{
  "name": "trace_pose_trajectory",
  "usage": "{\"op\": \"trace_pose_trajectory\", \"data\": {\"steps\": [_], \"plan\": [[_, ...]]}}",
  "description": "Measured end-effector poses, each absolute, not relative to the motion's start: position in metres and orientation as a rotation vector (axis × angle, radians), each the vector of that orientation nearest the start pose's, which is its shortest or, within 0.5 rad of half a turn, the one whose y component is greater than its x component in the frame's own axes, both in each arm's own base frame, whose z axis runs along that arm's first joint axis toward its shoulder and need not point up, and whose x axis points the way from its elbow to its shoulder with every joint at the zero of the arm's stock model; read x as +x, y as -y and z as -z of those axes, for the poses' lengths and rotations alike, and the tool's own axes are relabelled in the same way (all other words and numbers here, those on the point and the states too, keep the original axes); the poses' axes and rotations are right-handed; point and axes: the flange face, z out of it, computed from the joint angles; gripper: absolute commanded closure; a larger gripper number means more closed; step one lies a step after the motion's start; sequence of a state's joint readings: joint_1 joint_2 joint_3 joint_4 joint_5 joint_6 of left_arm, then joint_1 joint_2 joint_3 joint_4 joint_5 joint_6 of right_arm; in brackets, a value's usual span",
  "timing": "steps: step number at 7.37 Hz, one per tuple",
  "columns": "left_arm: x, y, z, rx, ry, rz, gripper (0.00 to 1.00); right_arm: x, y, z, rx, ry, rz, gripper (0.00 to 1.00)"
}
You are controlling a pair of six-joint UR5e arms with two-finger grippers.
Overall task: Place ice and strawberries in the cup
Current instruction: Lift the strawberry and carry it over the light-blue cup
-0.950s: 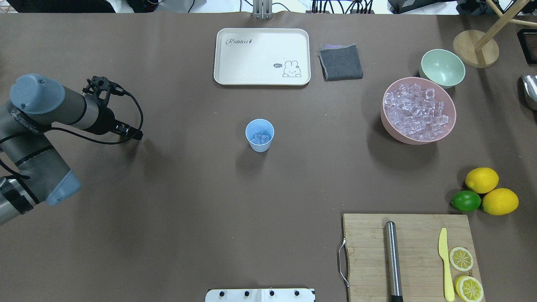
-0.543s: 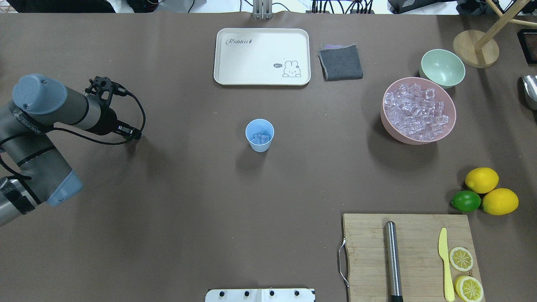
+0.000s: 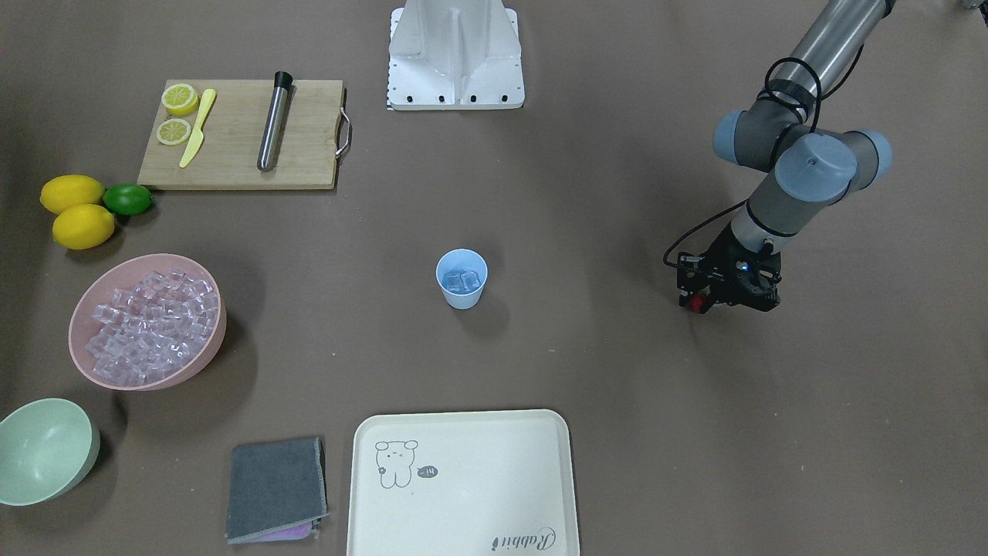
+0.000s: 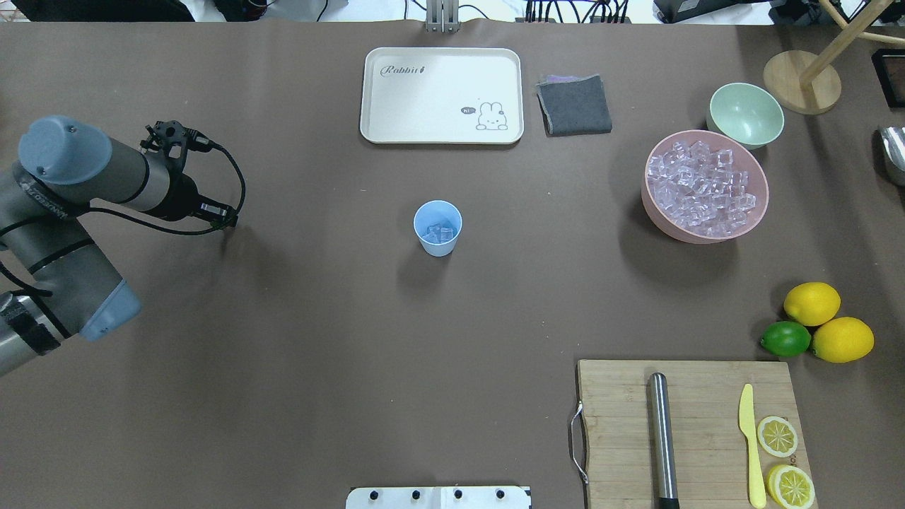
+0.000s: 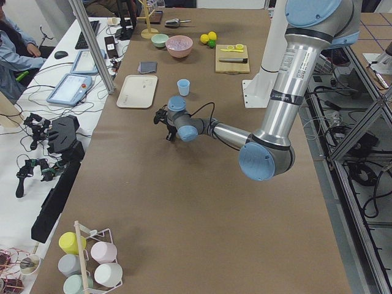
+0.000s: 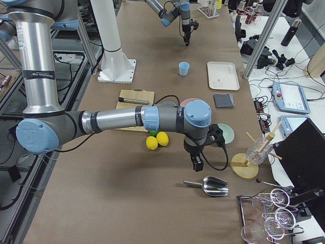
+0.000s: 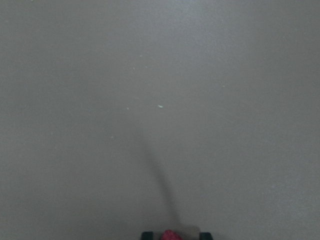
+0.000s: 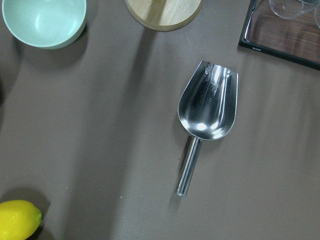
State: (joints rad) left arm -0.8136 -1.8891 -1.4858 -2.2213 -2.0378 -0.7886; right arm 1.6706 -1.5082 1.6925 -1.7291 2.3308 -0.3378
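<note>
The light blue cup (image 4: 438, 227) stands upright mid-table with a few clear ice cubes (image 4: 441, 232) in it; it also shows in the front view (image 3: 461, 279). More ice (image 4: 703, 185) fills the pink bowl (image 4: 654, 205) at the right. My left gripper (image 4: 228, 223) hangs low over bare table far left of the cup, shut on the small red strawberry (image 3: 697, 303), whose tip shows between the fingertips in the left wrist view (image 7: 171, 235). My right gripper (image 6: 197, 165) shows only in the right side view, above a metal scoop (image 8: 207, 107); I cannot tell whether it is open.
A white rabbit tray (image 4: 442, 95) and a grey cloth (image 4: 574, 104) lie behind the cup. The pale green bowl (image 4: 746, 113) sits behind the pink bowl. Lemons and a lime (image 4: 813, 322) and a cutting board (image 4: 689, 431) with knife, metal rod and lemon slices are at the front right.
The left arm has shifted slightly toward the far side of the table with the gripper still shut on the strawberry. The cup and bowls have not moved.
</note>
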Motion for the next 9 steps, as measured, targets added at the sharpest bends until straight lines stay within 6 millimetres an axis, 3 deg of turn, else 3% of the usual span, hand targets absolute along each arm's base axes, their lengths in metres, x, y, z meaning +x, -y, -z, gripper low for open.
{"op": "trace_pose_trajectory", "data": {"steps": [1,4,5,9], "plan": [[0.382,0.536,-0.426,0.284,-0.919,-0.144,1.00,0.115,0.504,-0.584,0.189,0.740,0.237,0.01],[0.391,0.544,-0.304,0.209,-0.896,-0.091,1.00,0.115,0.503,-0.586,0.187,0.743,0.236,0.01],[0.398,0.543,-0.272,0.184,-0.897,-0.063,1.00,0.115,0.502,-0.586,0.188,0.743,0.235,0.01],[0.474,0.499,-0.166,0.074,-0.964,0.065,1.00,0.115,0.497,-0.588,0.183,0.744,0.233,0.01]]}}
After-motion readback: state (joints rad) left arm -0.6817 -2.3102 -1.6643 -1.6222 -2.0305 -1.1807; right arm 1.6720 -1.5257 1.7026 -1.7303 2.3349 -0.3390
